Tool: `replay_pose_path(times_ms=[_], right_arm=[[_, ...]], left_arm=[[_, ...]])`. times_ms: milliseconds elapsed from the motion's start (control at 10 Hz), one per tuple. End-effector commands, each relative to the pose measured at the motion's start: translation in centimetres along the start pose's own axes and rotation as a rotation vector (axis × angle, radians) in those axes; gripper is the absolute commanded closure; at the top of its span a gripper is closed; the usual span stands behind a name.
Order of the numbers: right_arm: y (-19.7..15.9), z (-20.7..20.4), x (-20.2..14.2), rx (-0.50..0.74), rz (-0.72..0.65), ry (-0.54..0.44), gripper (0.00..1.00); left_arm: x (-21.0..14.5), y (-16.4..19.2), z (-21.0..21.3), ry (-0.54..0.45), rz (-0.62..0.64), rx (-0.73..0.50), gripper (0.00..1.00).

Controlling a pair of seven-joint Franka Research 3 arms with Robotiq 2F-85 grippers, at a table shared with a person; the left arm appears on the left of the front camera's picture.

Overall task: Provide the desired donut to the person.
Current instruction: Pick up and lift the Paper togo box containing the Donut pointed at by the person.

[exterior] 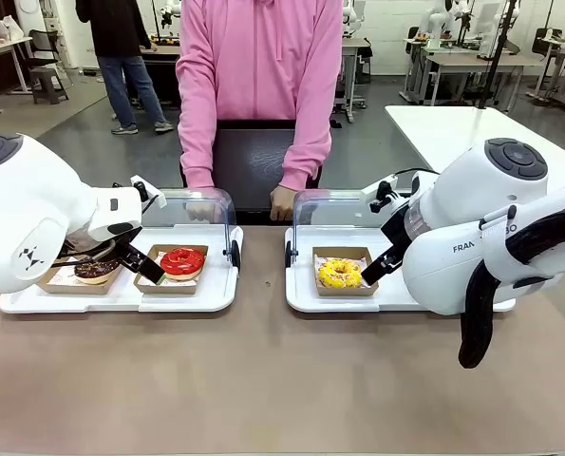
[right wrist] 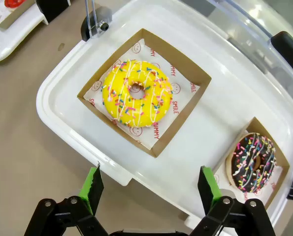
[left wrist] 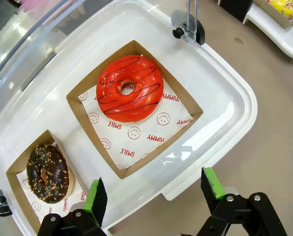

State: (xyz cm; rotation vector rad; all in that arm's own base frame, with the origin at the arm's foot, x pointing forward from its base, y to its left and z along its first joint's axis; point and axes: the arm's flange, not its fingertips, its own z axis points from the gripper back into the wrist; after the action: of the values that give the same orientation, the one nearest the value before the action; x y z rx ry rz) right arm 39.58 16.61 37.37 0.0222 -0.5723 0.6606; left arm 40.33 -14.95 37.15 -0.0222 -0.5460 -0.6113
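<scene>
My front camera looks from my side of the table point(exterior: 263, 380) across to the person point(exterior: 260, 76). Each wrist camera stares down close: left over the red donut point(left wrist: 129, 88), right over the yellow donut point(right wrist: 136, 92). All three share both donuts.

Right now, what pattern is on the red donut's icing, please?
Thin dark stripes across the red donut; left wrist view shows best.

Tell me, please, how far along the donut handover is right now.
Done: the left lid and right lid stand raised, exposing the donuts. In hand: the left gripper hangs open facing the red donut, the right gripper open facing the yellow donut; neither holds anything. Left: grasp the chosen donut and pass it to the person, whose hand rests at the table's far edge.
</scene>
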Motion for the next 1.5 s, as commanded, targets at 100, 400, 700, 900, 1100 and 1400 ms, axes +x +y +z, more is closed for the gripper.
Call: replay_pose_path(times_ms=[100, 400, 700, 900, 1100, 1400], right_arm=[[0.0, 0.0, 0.0, 0.001, 0.0, 0.0, 0.0], [0.0, 0.0, 0.0, 0.001, 0.0, 0.0, 0.0], [0.0, 0.0, 0.0, 0.001, 0.0, 0.0, 0.0], [0.0, 0.0, 0.0, 0.001, 0.0, 0.0, 0.0], [-0.7, 1.6, 0.0, 0.006, 0.049, -0.023, 0.0], [-8.5, 9.7, -2.2, 0.19, 0.181, -0.049, 0.0]], left_arm=[[0.0, 0.0, 0.0, 0.0, 0.0, 0.0, 0.0], [0.0, 0.0, 0.0, 0.0, 0.0, 0.0, 0.0], [0.0, 0.0, 0.0, 0.0, 0.0, 0.0, 0.0], [0.0, 0.0, 0.0, 0.0, 0.0, 0.0, 0.0], [-0.3, 0.1, 1.3, -0.016, -0.025, -0.03, 0.0], [-3.0, 4.7, 6.5, -0.025, -0.061, -0.148, 0.0]])
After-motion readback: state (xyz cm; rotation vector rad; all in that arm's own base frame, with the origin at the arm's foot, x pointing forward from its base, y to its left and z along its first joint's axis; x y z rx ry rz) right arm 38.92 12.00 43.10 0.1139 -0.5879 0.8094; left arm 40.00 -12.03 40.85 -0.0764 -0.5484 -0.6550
